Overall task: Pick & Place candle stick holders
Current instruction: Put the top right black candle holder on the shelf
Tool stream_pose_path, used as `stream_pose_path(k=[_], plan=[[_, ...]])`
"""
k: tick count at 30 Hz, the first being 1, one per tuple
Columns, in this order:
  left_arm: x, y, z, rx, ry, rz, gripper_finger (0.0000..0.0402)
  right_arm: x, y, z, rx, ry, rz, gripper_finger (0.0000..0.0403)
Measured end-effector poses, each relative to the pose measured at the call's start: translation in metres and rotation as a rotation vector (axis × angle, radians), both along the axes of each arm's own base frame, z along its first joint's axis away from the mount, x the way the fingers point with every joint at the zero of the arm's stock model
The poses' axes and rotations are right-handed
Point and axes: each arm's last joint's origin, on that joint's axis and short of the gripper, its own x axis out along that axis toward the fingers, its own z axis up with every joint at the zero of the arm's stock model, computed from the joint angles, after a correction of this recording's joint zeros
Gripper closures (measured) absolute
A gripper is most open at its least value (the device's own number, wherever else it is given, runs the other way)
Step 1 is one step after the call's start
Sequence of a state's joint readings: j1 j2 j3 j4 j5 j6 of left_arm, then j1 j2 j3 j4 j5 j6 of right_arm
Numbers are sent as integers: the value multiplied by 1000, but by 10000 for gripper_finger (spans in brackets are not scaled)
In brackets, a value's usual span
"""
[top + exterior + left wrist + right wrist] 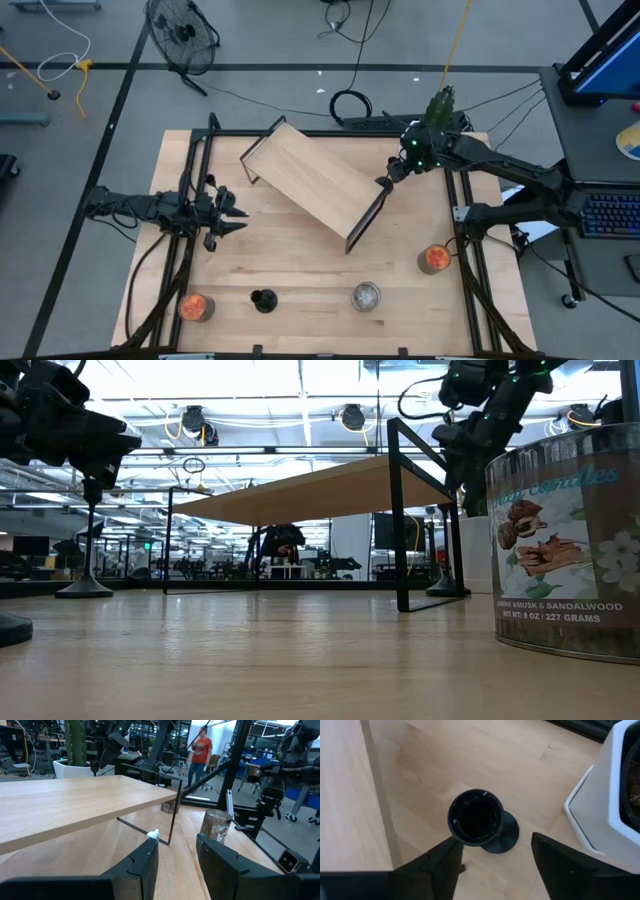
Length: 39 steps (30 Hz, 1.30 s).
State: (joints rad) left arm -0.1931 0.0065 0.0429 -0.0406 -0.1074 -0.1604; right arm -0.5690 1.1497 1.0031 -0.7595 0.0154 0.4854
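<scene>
My right gripper (385, 182) (495, 840) is open and points down over a black candle stick holder (477, 821) with a round base. The holder stands upright on the table beside the white cactus pot (612, 795). The fingers stand on either side of its cup, and I see no touch. My left gripper (238, 212) (177, 842) is open and empty at the table's left. Along the near edge stand an orange glass cup (196, 306), a black holder (263, 300) and a silvery cup (366, 296). A second orange cup (434, 259) stands at the right.
A low wooden shelf on black wire legs (315, 180) stands slanted across the table's middle, right next to my right gripper. The cactus pot (440, 105) is at the far right corner. Black frame rails (190, 200) run along both sides. A person (201, 750) stands beyond the table.
</scene>
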Motion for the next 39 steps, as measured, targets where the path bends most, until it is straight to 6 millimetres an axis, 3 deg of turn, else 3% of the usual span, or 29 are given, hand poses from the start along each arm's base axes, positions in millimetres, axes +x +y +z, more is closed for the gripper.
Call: stream_pose_path(k=[5,12,28,39], plan=[[0,0,0,0,0,0,263,0,2,8,-10,-90,29,198],[0,0,0,5,0,1,263,-5,5,21,-61,-164,28,189],[0,2,0,5,-3,68,263,-6,3,13,-54,-72,-12,228],[0,2,0,4,-2,68,263,-4,2,11,-36,-74,-27,232]])
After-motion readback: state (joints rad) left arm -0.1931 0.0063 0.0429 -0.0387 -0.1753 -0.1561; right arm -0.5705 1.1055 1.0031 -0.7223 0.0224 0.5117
